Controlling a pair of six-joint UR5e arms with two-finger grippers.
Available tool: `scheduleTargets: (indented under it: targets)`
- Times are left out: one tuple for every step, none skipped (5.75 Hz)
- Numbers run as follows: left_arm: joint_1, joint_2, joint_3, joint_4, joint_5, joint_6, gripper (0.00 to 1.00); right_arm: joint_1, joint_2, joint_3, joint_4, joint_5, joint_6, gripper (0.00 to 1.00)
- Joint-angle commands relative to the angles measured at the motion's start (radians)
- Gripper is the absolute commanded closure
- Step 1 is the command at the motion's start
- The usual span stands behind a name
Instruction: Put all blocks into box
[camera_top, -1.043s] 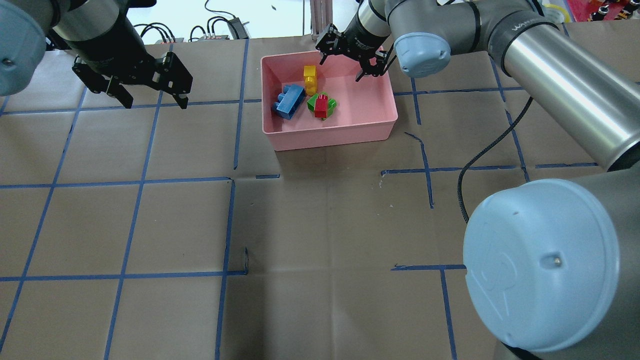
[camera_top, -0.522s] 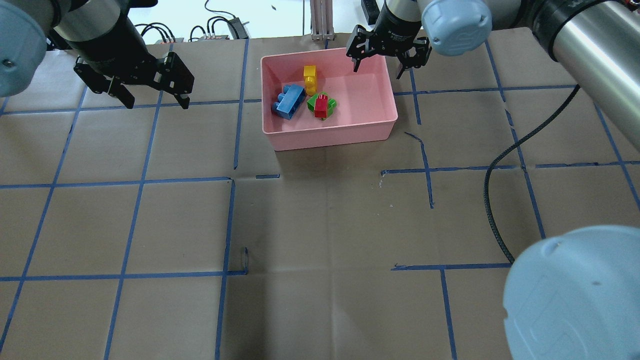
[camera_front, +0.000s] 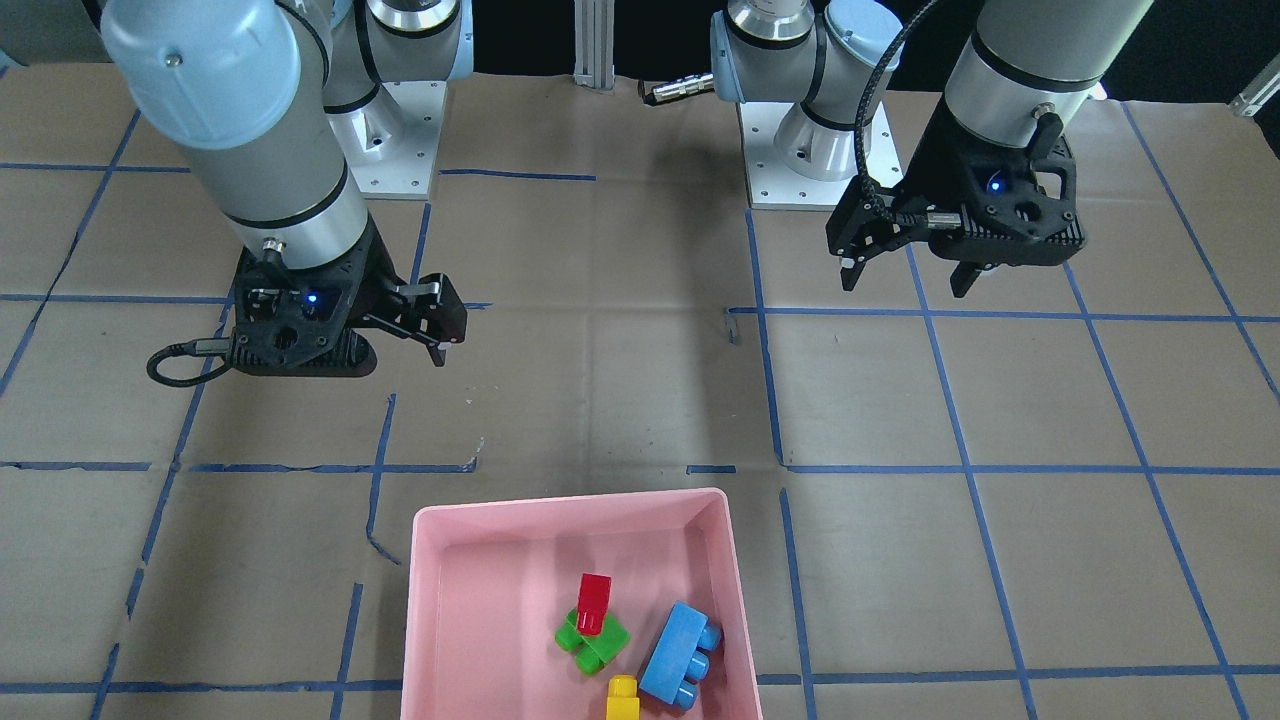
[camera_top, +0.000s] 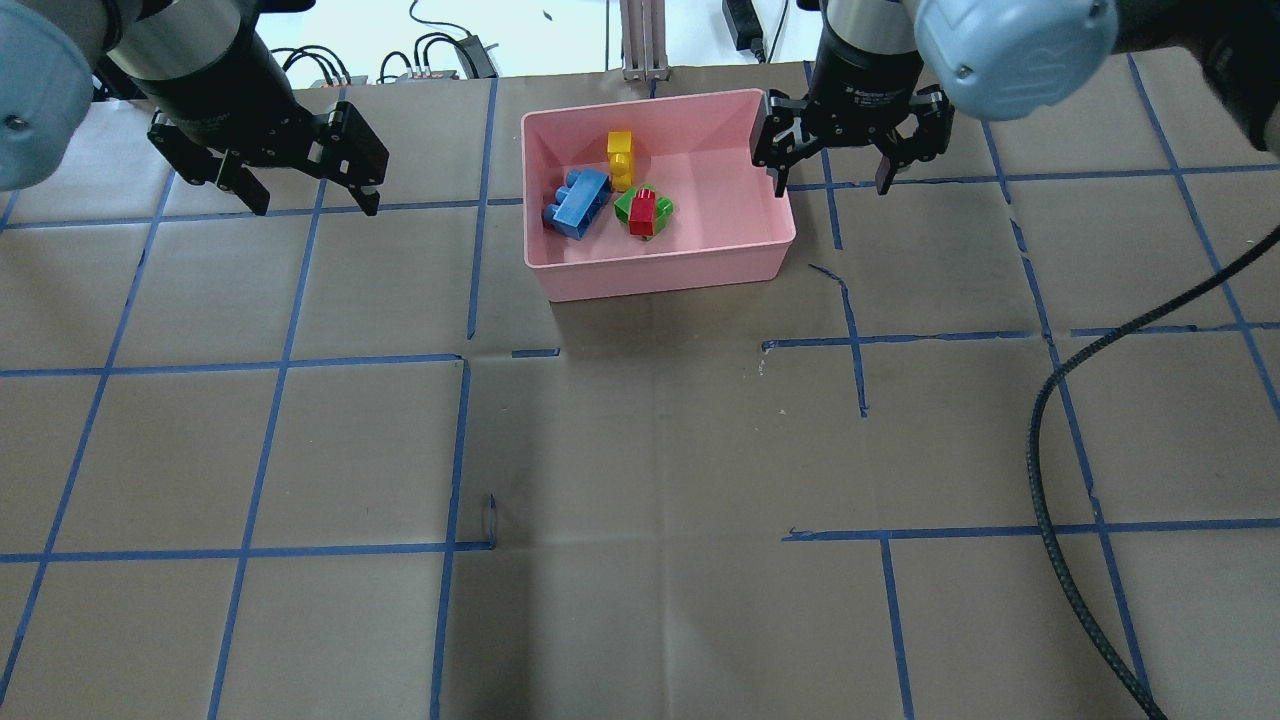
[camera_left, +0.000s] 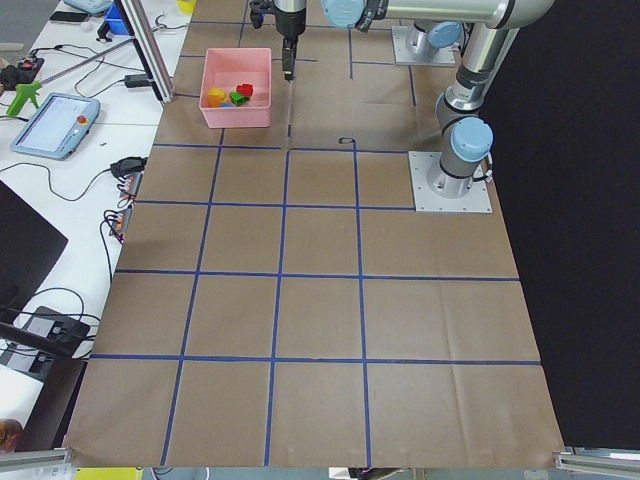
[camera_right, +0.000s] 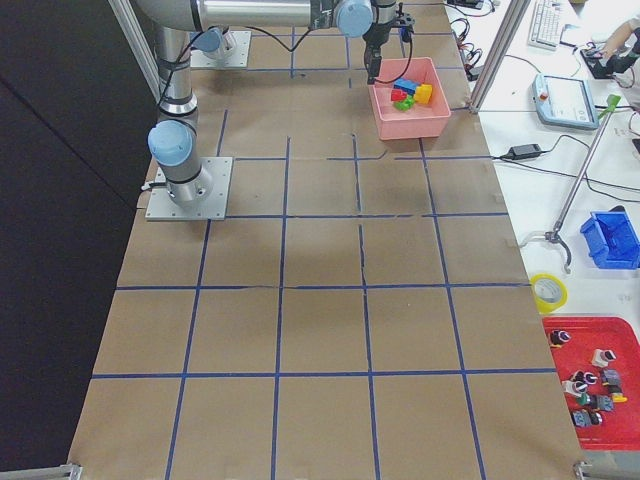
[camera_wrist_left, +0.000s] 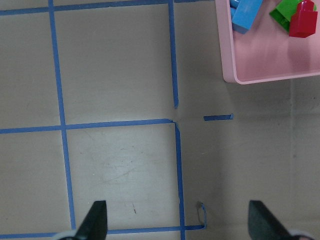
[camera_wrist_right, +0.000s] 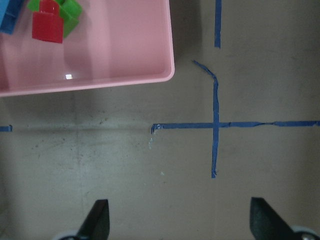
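The pink box (camera_top: 660, 275) stands on the bench (camera_top: 640, 450), in the upper middle of the overhead view. All four blocks lie inside it, in its left half. The blue block (camera_top: 578, 203) lies slantwise, nearest to the left wall. The yellow block (camera_top: 620, 157) is just beside it, toward the far wall. The green block (camera_top: 625, 205) lies to the right of the blue one, and the red block (camera_top: 642, 213) rests on top of the green one.

The left gripper (camera_top: 313, 200) hangs over the bench in the upper left of the frame, well apart from the box. Its fingers (camera_wrist_left: 95, 220) are spread wide and hold nothing. The right gripper (camera_top: 832, 183) hangs near the right wall of the box, outside it. Its fingers (camera_wrist_right: 97, 220) are also spread wide and empty.

Blue tape lines (camera_top: 280, 365) divide the bench into squares. A black cable (camera_top: 1036, 460) curves across the lower right of the frame.
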Motion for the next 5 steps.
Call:
scheduleTargets:
  targets:
    - [0.000,-0.002,0.000,0.000,0.000,0.003,0.00,0.000,-0.066,0.072,0.020,-0.017,-0.006,0.00]
    - [0.000,-0.002,0.000,0.000,0.000,0.003,0.00,0.000,-0.122,0.095,0.020,-0.008,0.006,0.00]
    - [0.000,-0.002,0.000,0.000,0.000,0.003,0.00,0.000,-0.135,0.103,0.020,-0.005,0.006,0.00]
    - [0.000,-0.002,0.000,0.000,0.000,0.003,0.00,0.000,-0.153,0.103,0.028,-0.015,0.004,0.00]
    - [0.000,-0.002,0.000,0.000,0.000,0.003,0.00,-0.001,-0.196,0.145,0.026,-0.015,0.004,0.00]
